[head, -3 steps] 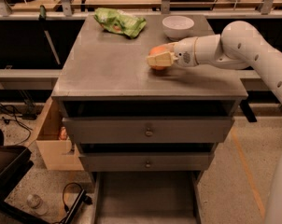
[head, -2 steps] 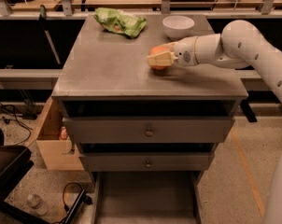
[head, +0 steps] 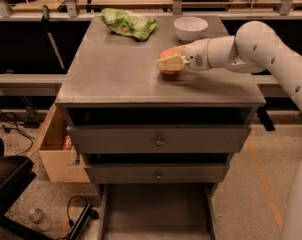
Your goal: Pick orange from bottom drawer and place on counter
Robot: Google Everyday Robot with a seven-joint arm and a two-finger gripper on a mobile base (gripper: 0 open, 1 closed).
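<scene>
Back left on the counter (head: 116,71), a crumpled green snack bag (head: 128,23). Lower down, at the cabinet's foot, the bottom drawer (head: 156,211), pulled out. Right of centre on the counter, the orange (head: 165,70), down on the surface and between the opening fingers of the gripper (head: 169,61), reaching in from the right. Just behind, a white bowl (head: 191,28), apart from both.

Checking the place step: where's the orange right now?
Camera view: the orange is resting between the opening fingers of the claw at the right half of the counter, just in front-left of the white bowl.
</scene>
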